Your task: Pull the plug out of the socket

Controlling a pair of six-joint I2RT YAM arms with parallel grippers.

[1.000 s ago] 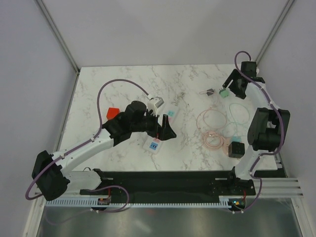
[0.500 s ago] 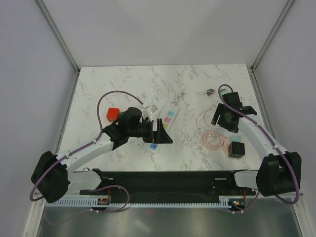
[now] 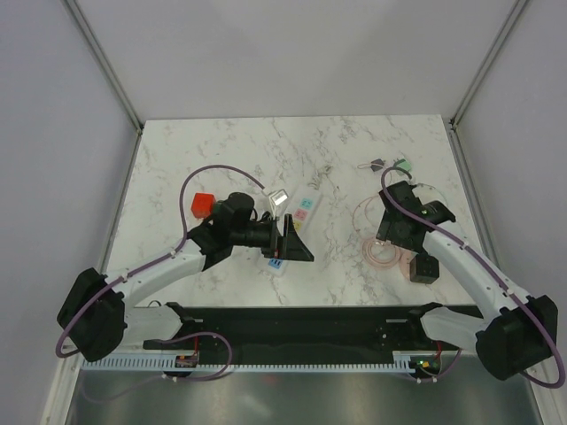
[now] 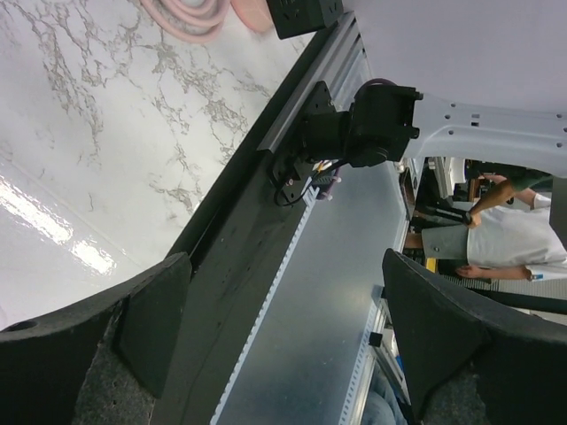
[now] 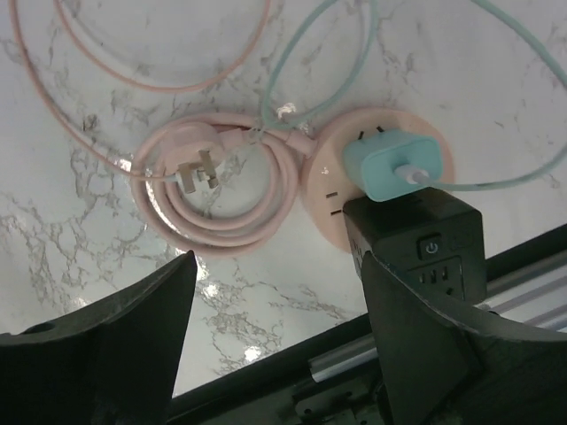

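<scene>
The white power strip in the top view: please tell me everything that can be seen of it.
The power strip is a long, narrow white bar, plastic by its look, lying flat and slanted on the marble table. Square labels show on it: a teal label and a pink label towards the far end, and a blue label at the near end. The open left gripper hides its middle; they do not touch. A small grey-white camera on the left gripper shows beside it.

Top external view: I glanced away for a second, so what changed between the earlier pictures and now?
The right gripper swung from the far right corner toward the near edge, now above the pink coiled cable. The left gripper edged slightly nearer over the socket. Nothing was grasped or released. Socket, red cube and black cube stayed put.
</scene>
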